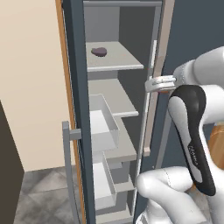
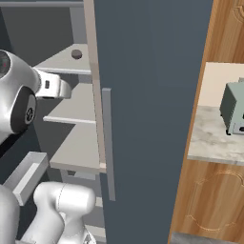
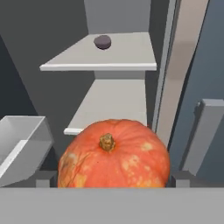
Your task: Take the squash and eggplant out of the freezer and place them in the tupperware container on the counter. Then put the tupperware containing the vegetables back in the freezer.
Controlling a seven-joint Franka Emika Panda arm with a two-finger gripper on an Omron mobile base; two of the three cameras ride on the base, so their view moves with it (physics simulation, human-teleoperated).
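Observation:
The orange-red squash [image 3: 113, 155] sits between my gripper's [image 3: 112, 180] two fingertips in the hand view, spanning the whole gap, with nothing under it. My gripper [image 1: 156, 83] hangs in front of the freezer's [image 1: 76, 65] open compartment, by the edge of the middle shelf, shut on the squash. A sliver of orange squash [image 1: 164, 90] shows under the fingers in the left base view. The dark purple eggplant [image 1: 99, 52] lies on the upper shelf, farther in and above my gripper [image 2: 59, 88]; the eggplant [image 3: 102, 42] is untouched. The tupperware container is out of view.
The freezer door [image 2: 152, 95] stands open to the left of my hand. A pale bin [image 1: 104, 124] is fixed to the inside of that door, another under it. The counter [image 2: 212, 140] with a mint-green toaster oven [image 2: 233, 107] lies past the closed door on the right.

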